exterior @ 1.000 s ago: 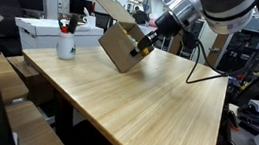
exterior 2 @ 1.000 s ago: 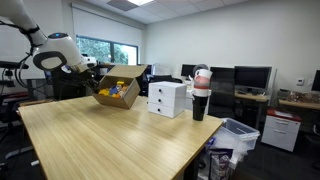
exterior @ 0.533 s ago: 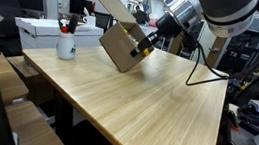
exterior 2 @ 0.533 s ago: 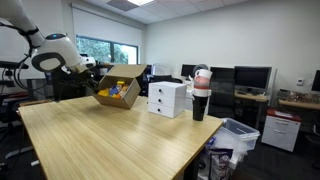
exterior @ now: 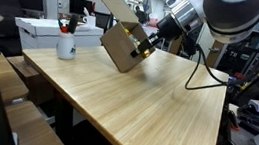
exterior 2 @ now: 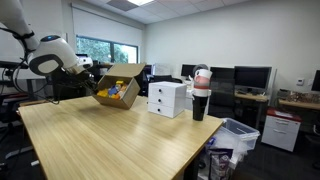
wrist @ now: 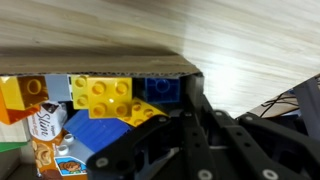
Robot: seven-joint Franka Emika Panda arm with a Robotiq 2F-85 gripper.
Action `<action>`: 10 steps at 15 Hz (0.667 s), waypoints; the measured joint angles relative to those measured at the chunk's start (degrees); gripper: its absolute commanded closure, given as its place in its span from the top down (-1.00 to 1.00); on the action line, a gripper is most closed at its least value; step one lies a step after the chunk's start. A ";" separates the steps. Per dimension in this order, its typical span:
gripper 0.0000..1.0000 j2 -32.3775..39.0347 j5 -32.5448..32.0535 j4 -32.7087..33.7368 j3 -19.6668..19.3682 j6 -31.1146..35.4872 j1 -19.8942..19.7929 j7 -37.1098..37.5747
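Note:
My gripper (exterior: 149, 47) is shut on the wall of an open cardboard box (exterior: 121, 43) and holds it tilted over the wooden table (exterior: 155, 106). In an exterior view the box (exterior 2: 118, 85) shows coloured things inside. In the wrist view the gripper (wrist: 190, 110) clamps the box edge (wrist: 130, 62), with yellow bricks (wrist: 105, 95), a blue brick (wrist: 100, 130) and a snack packet (wrist: 45, 135) inside the box.
A white cup with pens (exterior: 66, 42) and a white drawer box (exterior: 49, 30) stand at the table's far side. In an exterior view the white drawer unit (exterior 2: 167, 98) and a dark cup with a red-and-white thing (exterior 2: 200, 95) stand near the edge. Chairs (exterior: 11, 87) line one side.
The arm has shifted slightly; the box stays tilted in about the same place.

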 measured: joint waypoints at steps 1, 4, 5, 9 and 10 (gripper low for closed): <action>-0.93 -0.01 -3.49 -0.86 0.03 1.13 -0.39 3.65; -0.93 0.34 -3.20 -1.76 0.38 3.76 -0.01 4.24; -0.93 0.41 -3.17 -1.98 0.45 4.34 0.11 4.25; -0.93 0.92 -2.98 -2.65 0.66 6.83 0.61 4.26; -0.93 1.09 -2.89 -2.80 0.79 7.48 0.67 4.26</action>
